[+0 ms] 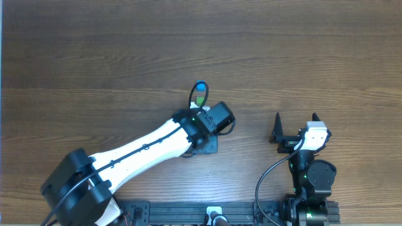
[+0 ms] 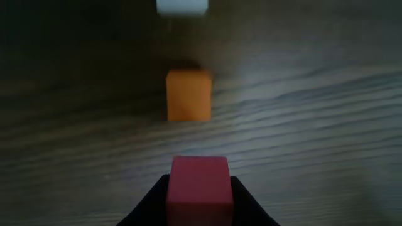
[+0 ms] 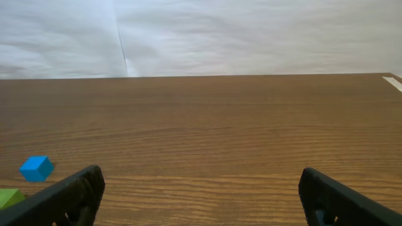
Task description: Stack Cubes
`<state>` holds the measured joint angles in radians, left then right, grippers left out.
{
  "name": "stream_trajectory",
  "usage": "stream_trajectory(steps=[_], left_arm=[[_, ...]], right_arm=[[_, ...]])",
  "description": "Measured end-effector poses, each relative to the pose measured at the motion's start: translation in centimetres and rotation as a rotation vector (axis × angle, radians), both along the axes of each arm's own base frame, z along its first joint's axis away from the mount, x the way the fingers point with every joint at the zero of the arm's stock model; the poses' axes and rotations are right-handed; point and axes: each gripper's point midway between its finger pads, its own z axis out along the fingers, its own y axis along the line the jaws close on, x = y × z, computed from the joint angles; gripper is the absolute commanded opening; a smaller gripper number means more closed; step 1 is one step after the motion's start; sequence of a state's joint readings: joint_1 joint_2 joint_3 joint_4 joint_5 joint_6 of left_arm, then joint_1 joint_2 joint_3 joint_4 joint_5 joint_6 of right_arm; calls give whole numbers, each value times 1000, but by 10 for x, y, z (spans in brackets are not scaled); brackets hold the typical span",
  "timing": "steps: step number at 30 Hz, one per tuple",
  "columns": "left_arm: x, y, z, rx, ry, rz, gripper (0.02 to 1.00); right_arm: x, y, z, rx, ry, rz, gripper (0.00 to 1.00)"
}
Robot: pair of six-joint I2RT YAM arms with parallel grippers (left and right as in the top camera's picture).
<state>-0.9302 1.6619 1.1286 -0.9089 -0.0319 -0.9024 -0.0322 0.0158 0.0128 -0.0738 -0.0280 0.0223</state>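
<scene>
The left claw (image 2: 199, 189) is clamped on a red cube (image 2: 198, 176), one finger against each side face. The cube hangs clear above the counter (image 1: 94, 50). Straight ahead of the claw stands an orange cube (image 2: 188, 94), alone on the wood and apart from the red one. Beyond it, in the same line, is a white cube (image 2: 182, 6).

Farther out are a green cube (image 1: 200, 99) and a blue cube (image 1: 201, 86). They are near each other, and the right wrist view shows both sitting on the counter side by side. The right claw (image 1: 295, 119) stands well apart from all of them, near its own base, with its fingers spread wide and nothing between them.

By my reading the task is barely begun. One cube is gripped and no cube sits on another. The red one has yet to be set on a base, likely the orange cube, and the rest remain to be stacked.
</scene>
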Motion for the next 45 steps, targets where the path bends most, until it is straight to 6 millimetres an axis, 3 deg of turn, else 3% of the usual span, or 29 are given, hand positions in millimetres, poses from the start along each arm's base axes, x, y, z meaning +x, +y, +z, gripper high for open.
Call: stream_trajectory(steps=[6, 17, 27, 45], left_arm=[[32, -3, 27, -31, -71, 16, 38], [83, 5, 50, -54, -125, 48, 38], [87, 4, 18, 14, -54, 17, 36], [84, 6, -7, 63, -2, 9, 40]], right_arm=[[0, 0, 0, 0, 0, 0, 993], [0, 0, 0, 0, 0, 0, 991], [0, 0, 0, 0, 0, 0, 993], [0, 0, 0, 0, 0, 0, 991]])
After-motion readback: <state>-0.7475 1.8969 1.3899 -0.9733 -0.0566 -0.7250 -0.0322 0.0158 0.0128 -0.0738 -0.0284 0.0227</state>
